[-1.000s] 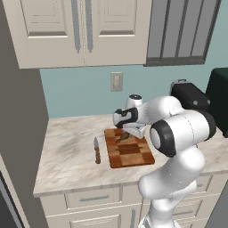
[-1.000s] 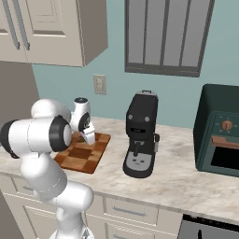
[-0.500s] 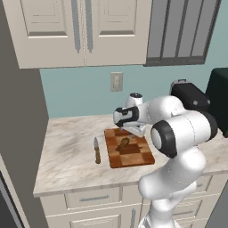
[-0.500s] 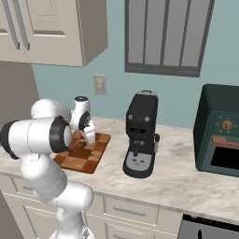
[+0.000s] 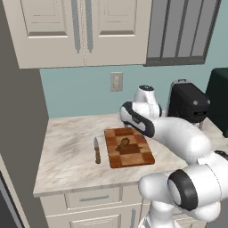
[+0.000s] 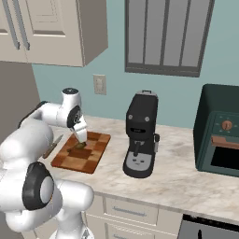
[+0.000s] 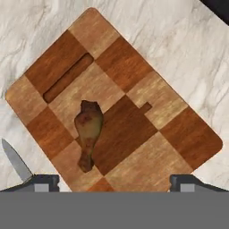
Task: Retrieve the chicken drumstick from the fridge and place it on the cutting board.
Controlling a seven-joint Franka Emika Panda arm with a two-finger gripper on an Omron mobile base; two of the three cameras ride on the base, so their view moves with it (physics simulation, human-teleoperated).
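From the left base camera your arm covers the far edge of the cutting board (image 5: 129, 147), and the gripper (image 7: 114, 181) itself seems tucked behind the wrist. The knife (image 7: 15, 159) is cut off at the hand view's corner. Your chicken drumstick (image 7: 88, 133) lies flat on the board (thin bone end toward the hand), between the spread fingertips (image 7: 44, 182) and clear of both. The arm reaches forward, hand pointing down above the board.

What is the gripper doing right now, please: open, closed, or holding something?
Gripper: open, holding nothing; the chicken drumstick lies free on the cutting board.
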